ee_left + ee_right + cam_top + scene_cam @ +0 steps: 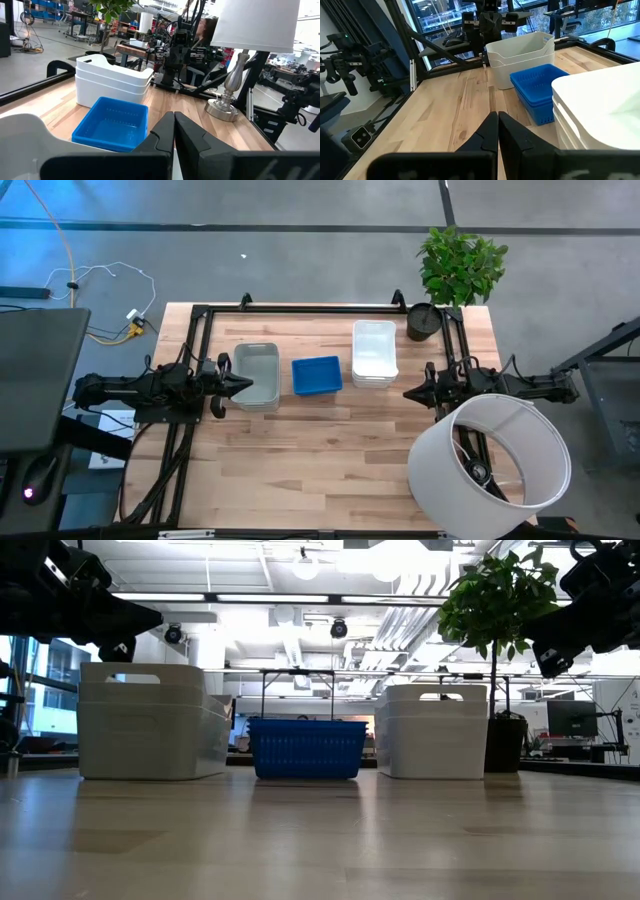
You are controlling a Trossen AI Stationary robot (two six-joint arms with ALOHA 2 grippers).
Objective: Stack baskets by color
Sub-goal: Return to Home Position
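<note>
Three stacks of baskets stand on their bottoms in a row across the table's middle: translucent grey baskets (258, 370) on the left, blue perforated ones (316, 375) in the centre, white ones (374, 350) on the right. My left gripper (243, 385) is shut and points level toward the row, its tips above the grey stack's left rim (150, 668) and clear of it. My right gripper (409, 393) is shut and points level from the right, beside the white stack (600, 110) and higher than it.
A large white lampshade (490, 465) on a metal stand (223, 107) fills the near right corner, in front of the right arm. A black plant pot (425, 320) with a green plant sits at the far right. A black frame rail (300, 308) runs along the far edge. Bare wood lies in front of the row.
</note>
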